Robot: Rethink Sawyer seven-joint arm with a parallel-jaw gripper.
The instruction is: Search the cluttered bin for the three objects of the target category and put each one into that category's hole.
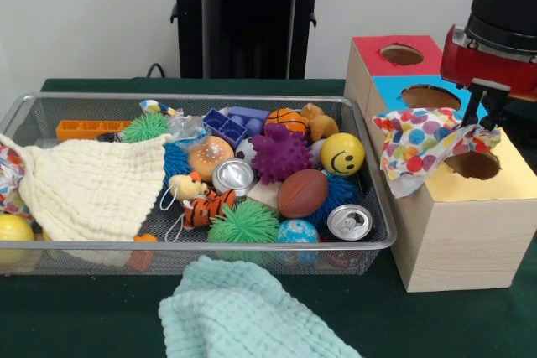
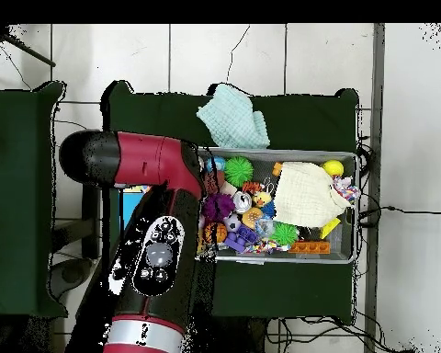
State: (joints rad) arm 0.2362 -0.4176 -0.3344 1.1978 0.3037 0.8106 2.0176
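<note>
My gripper (image 1: 485, 123) hangs over the wooden box (image 1: 470, 224), above its yellow-topped hole (image 1: 472, 164). It looks shut on the upper edge of a polka-dot cloth (image 1: 419, 144). That cloth drapes across the box top between the blue hole (image 1: 430, 96) and the yellow one, and spills down the box's left side. A cream muslin cloth (image 1: 92, 186) (image 2: 304, 191) lies in the wire bin (image 1: 210, 245) at its left. A mint cloth (image 1: 243, 316) (image 2: 233, 115) lies on the table outside the bin. In the overhead view the arm (image 2: 155, 230) hides the gripper and box.
The bin holds several balls, two tin cans (image 1: 232, 176), a plush tiger (image 1: 205, 205), spiky green toys (image 1: 243, 224) and plastic blocks (image 1: 237, 121). Another patterned cloth (image 1: 10, 178) pokes over the bin's left rim. A red-topped hole (image 1: 401, 54) sits at the box's far end.
</note>
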